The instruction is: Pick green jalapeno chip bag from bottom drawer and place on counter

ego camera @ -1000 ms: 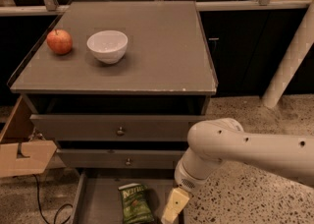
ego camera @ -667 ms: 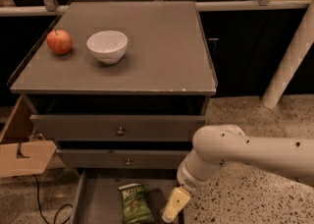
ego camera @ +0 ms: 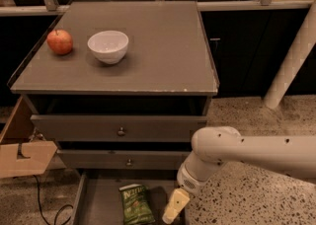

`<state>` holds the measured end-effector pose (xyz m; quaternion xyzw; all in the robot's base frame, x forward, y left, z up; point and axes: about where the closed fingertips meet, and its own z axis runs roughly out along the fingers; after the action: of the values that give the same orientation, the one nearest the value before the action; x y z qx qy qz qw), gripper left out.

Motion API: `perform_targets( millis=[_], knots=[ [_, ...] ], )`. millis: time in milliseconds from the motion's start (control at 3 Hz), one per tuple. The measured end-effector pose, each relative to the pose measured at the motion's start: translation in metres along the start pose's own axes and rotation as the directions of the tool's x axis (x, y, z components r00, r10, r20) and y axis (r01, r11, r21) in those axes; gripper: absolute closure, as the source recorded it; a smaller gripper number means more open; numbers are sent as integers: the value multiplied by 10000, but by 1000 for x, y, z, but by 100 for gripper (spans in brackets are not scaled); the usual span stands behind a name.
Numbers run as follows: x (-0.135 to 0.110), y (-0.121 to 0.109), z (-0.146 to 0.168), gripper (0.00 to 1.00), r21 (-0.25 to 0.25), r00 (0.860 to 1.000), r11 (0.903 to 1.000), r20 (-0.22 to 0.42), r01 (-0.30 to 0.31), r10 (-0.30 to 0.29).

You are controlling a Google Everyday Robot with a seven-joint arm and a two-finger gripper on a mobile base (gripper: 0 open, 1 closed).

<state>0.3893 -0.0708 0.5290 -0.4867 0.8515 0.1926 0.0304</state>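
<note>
Hanging low over the right side of the bottom drawer (ego camera: 97, 205), the gripper (ego camera: 173, 208) sits just beside the green jalapeno chip bag (ego camera: 137, 203), apart from it; whether the claw is wide or narrow, I cannot tell. It grips nothing visible. The bag is small, crinkly and green, with pale lettering on a dark label, lying flat in the drawer below the front edge of the counter (ego camera: 163, 46). Near the counter's left edge stand an apple (ego camera: 59, 42) and a white bowl (ego camera: 108, 46).

White arm (ego camera: 256, 149); yellowish hand (ego camera: 171, 211), low centre
</note>
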Motion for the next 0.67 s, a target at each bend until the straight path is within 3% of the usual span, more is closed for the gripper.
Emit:
perform_targets(
  millis=[333,667],
  knots=[
    [7,0,30,0,-629,9995,9976,73,-286,292],
    [15,-6,75,0,-1448,9985,9883,208,-472,507]
  ],
)
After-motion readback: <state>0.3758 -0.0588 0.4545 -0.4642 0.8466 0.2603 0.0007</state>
